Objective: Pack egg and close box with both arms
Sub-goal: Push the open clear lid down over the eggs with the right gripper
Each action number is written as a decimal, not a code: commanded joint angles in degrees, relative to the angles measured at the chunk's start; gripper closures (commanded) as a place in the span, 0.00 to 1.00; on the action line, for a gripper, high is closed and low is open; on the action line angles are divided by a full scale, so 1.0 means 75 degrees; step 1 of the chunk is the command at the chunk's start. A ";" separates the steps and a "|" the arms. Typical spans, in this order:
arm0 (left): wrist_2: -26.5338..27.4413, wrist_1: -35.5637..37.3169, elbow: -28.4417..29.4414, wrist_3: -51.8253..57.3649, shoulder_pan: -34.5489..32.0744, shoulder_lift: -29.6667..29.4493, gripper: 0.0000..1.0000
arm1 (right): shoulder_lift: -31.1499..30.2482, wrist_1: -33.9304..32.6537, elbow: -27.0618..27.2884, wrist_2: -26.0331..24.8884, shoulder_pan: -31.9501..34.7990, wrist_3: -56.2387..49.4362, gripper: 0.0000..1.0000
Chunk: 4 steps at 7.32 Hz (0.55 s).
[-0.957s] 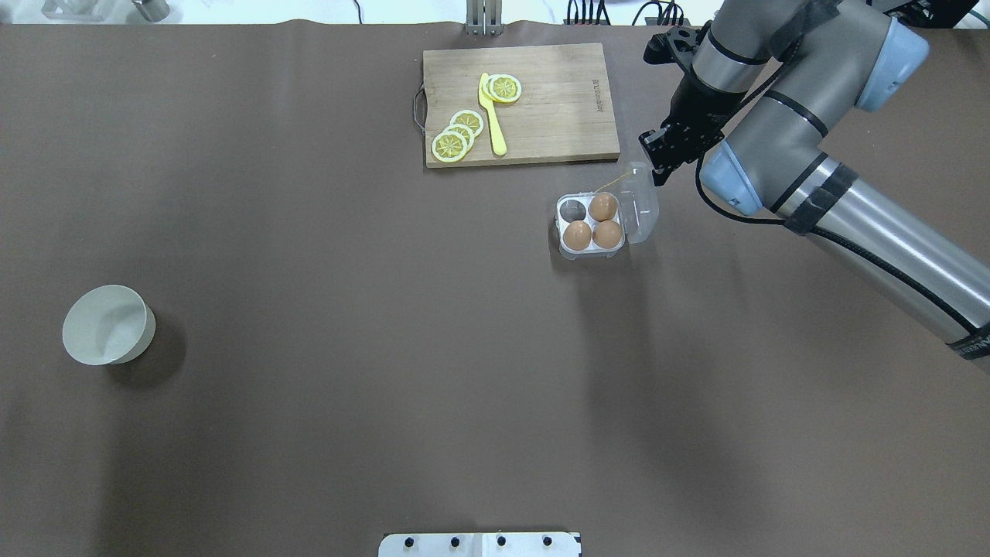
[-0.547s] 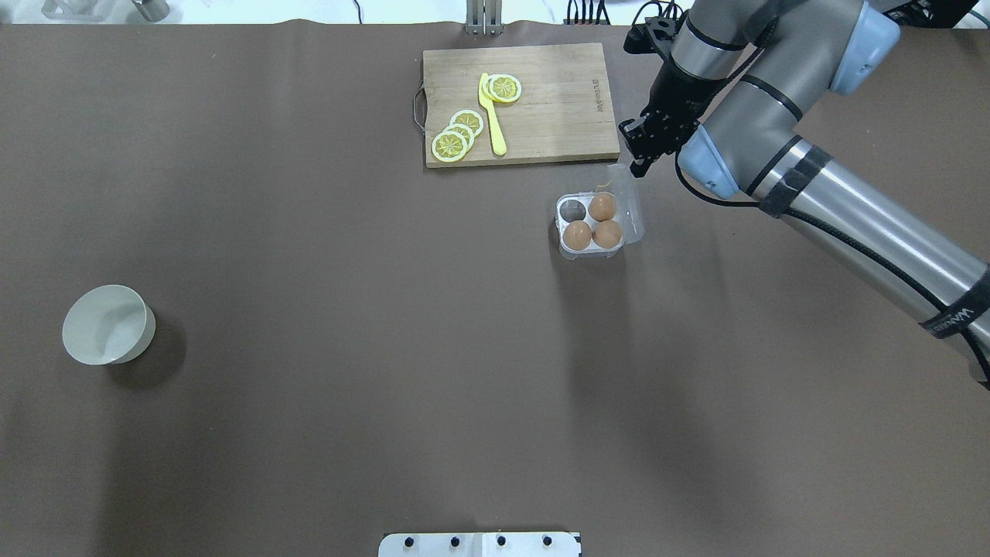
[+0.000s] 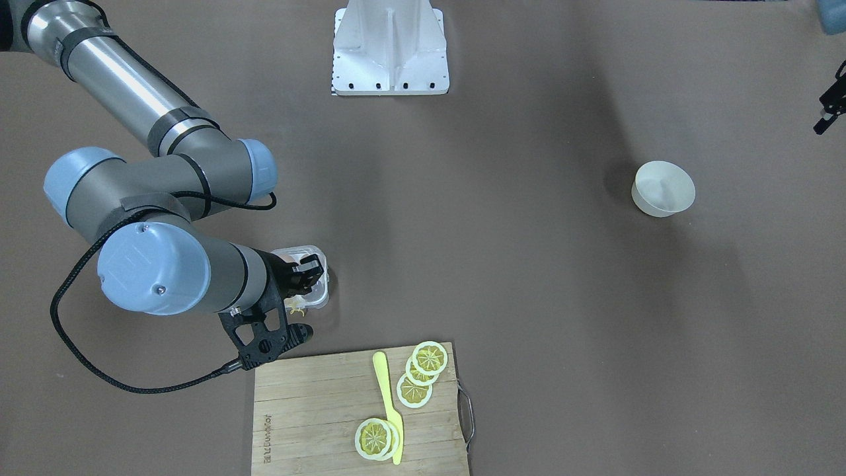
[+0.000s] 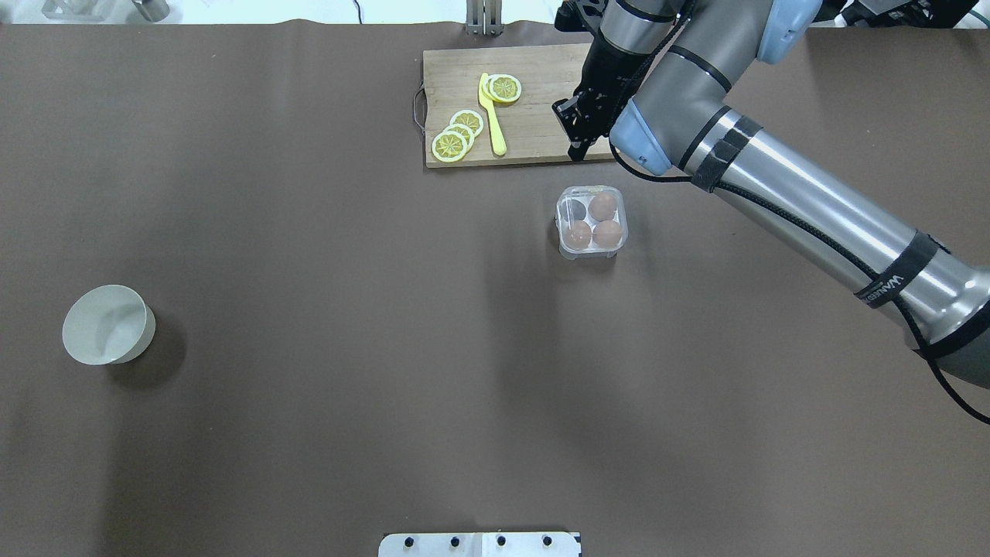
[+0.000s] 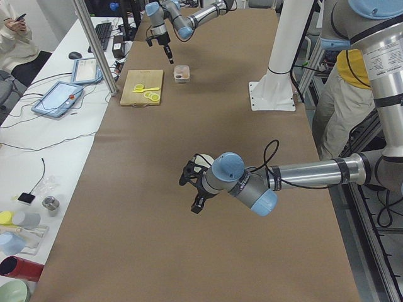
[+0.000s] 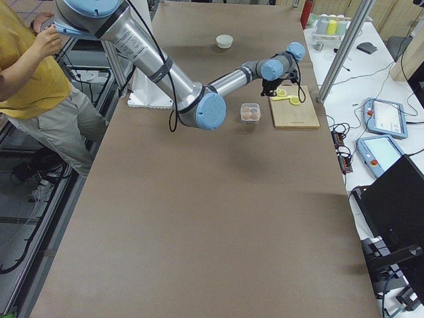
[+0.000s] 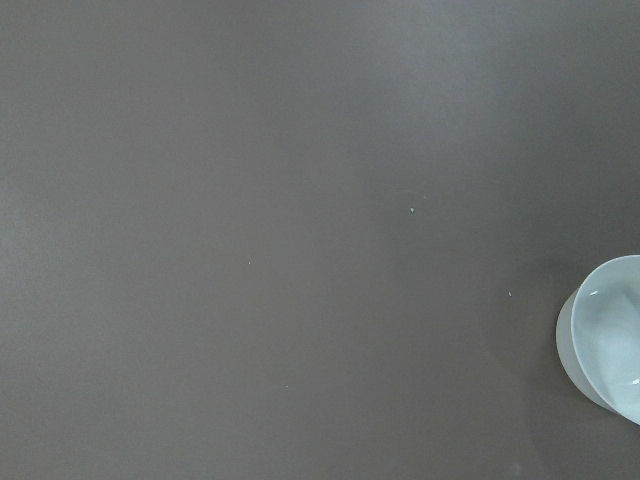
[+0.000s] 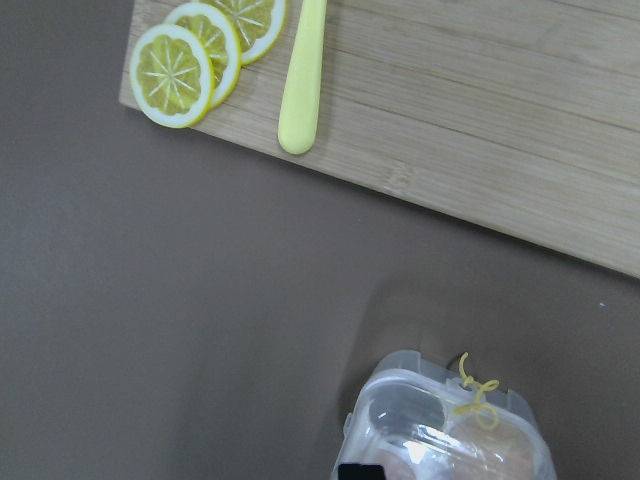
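The box (image 4: 592,220) stands just in front of the cutting board, with its clear lid down over the tray. Three orange-brown eggs show through the lid (image 4: 604,206), and the back-left cell looks dark and empty. A bit of yellow string (image 8: 472,385) lies on the lid. My right gripper (image 4: 575,151) hovers just behind the box over the board's near edge, shut and holding nothing. My left gripper (image 5: 192,192) is far off, above bare table near the bowl. I cannot tell whether it is open or shut.
A wooden cutting board (image 4: 541,116) at the back holds lemon slices (image 4: 458,135) and a yellow knife (image 4: 492,116). A white bowl (image 4: 107,325) stands at the far left; it also shows in the left wrist view (image 7: 605,335). The white base block (image 3: 390,46) is at the robot's edge.
The clear lid, which stood open to the right, has swung down over the tray. My right gripper has moved left, from beside the lid to over the board's near edge.
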 commanded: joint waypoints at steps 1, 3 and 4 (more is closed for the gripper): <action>0.0004 0.0034 0.0073 0.0000 -0.0006 -0.0013 0.03 | -0.0331 -0.0670 0.0563 -0.0092 0.0546 0.0018 0.01; 0.0016 0.0104 0.0108 0.0000 -0.0006 -0.0060 0.03 | -0.1617 -0.0827 0.1676 -0.0139 0.1308 -0.0180 0.01; 0.0016 0.0128 0.0132 0.0000 -0.0006 -0.0083 0.03 | -0.2168 -0.0816 0.1936 -0.0233 0.1683 -0.0228 0.01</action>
